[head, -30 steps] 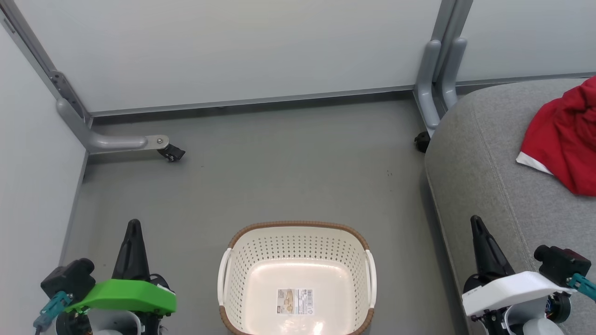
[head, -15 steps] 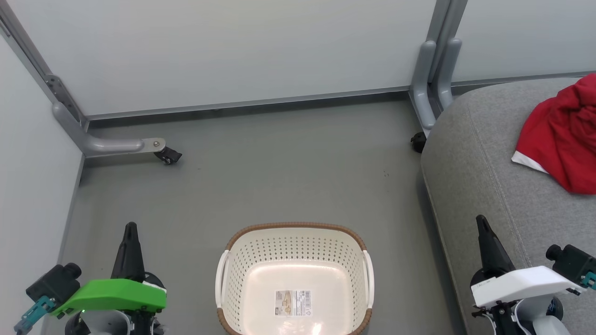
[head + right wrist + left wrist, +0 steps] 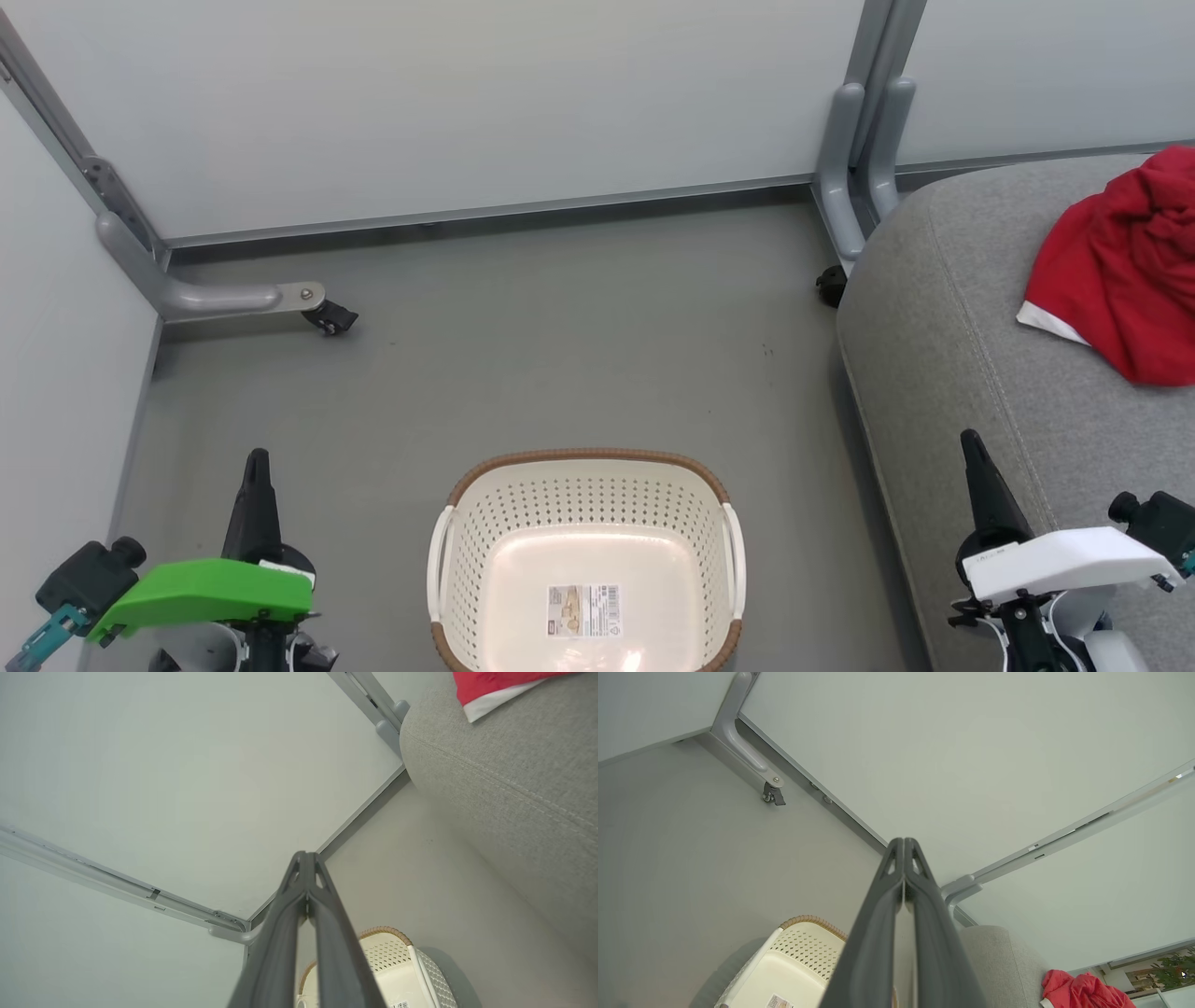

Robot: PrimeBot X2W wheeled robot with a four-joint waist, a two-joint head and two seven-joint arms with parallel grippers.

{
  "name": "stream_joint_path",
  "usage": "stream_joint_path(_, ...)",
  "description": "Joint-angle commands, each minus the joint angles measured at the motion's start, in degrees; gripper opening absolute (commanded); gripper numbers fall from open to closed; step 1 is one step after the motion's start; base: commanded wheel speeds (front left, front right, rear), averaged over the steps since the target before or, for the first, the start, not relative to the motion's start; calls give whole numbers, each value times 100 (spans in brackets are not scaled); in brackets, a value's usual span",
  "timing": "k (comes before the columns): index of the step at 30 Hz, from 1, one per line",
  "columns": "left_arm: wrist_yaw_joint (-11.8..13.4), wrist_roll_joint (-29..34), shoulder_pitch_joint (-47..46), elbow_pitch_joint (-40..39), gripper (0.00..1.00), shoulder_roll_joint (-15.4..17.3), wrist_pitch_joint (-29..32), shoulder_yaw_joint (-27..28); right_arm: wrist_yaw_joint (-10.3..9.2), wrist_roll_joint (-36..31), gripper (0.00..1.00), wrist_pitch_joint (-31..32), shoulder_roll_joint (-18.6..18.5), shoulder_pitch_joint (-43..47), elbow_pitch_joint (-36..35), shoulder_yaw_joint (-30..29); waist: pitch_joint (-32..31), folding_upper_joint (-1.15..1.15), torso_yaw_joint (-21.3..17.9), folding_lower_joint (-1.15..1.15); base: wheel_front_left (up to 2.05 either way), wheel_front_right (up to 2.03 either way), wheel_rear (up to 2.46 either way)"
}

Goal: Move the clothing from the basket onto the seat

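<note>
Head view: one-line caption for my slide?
Empty cream perforated plastic basket; red fabric clothing lying on grey upholstered seat.

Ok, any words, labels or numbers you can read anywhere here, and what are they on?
Paper label on the basket bottom: a barcode and printed lines, too small to read.
White arm cover: a faint small mark near its left end, too blurred to read.
I can make out no other writing.

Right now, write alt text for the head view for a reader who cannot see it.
Red clothing lies on the grey seat at right, while the cream basket on the floor at bottom centre holds just a paper label. The left gripper and right gripper, both shut, point up from the lower corners.
</note>
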Motion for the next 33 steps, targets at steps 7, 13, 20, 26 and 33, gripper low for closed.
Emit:
stream_joint_path(7, -50, -583, -177, -66, 0, 28, 136, 63, 0, 569, 0, 142, -56, -154, -1, -64, -12, 0, -34, 0, 0, 0, 0)
stream_joint_path(13, -69, -955, -183, -62, 0, 29, 235, 94, 0, 933, 0, 238, -58, -172, 28, -96, -22, 0, -60, 0, 0, 0, 0)
stream_joint_path(20, -86, -1372, -192, -57, 0, 30, 341, 128, -1, 1338, 0, 344, -59, -191, 63, -135, -33, 0, -92, 0, 0, 0, 0)
stream_joint_path(26, -93, -1705, -204, -53, 0, 31, 422, 152, -1, 1658, 0, 434, -59, -215, 89, -167, -42, 0, -118, 0, 0, 0, 0)
stream_joint_path(33, -112, -2067, -219, -49, 0, 32, 510, 179, -1, 2006, 0, 531, -58, -242, 119, -203, -53, 0, -149, 0, 0, 0, 0)
